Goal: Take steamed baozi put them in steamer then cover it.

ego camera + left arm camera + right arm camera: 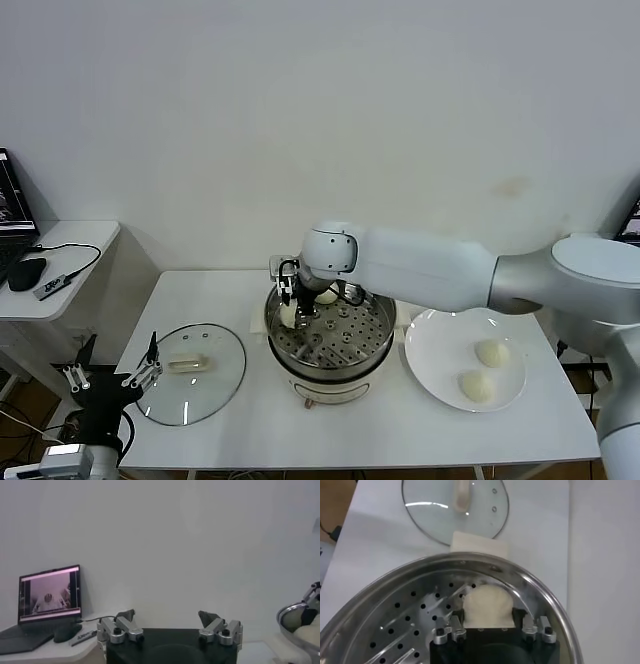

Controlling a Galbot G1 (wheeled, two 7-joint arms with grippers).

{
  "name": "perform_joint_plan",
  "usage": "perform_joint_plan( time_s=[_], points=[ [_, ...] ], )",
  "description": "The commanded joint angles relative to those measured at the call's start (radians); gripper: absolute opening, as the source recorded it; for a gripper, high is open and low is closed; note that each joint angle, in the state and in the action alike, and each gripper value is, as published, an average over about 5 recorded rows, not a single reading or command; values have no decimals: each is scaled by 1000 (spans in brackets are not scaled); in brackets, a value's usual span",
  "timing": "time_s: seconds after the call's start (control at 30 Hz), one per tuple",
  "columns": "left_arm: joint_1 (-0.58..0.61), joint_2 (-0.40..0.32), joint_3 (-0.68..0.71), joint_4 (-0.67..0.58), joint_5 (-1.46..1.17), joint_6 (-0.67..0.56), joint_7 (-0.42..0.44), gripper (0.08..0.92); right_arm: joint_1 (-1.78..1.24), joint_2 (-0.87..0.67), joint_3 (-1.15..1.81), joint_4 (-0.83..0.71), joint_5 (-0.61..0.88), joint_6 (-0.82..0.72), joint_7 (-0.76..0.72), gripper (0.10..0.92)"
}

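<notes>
The steel steamer [372, 348] stands on its white pot base at the table's middle. My right gripper [290, 303] is down inside it at its left side, opening around a cream-white baozi [289, 317]. In the right wrist view the fingers flank that bun [488, 605] just over the perforated floor [405, 625]. A second baozi [327, 296] lies at the steamer's far side. Two more baozi [491, 352] [475, 386] sit on the white plate [435, 350] on the right. The glass cover [190, 385] with its cream handle lies flat to the left. My left gripper [110, 375] is parked high at the left, open.
A side table at the far left holds a laptop [50, 595], a mouse [25, 272] and a cable. The cover also shows in the right wrist view [485, 515], beyond the steamer's rim. The steamer's edge shows at the side of the left wrist view [292, 617].
</notes>
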Motion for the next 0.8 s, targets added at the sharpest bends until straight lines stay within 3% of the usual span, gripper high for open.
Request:
perform_joint_plan(
  time_s=[0.03,0.2,0.5,0.8],
  points=[
    [5,1,0,-6,0,0,0,823,14,0,-1,14,-8,-8,-35,710],
    [5,0,3,-9,0,0,0,823,117,-92,0,71,-27,40,-116,813],
    [3,9,21,-18,0,-1,2,823,281,-464,-11,317,-68,162,-284,823],
    [4,21,56,-24,8,-3,3,823,187,-887,34,464,-271,333,-374,823]
  ],
)
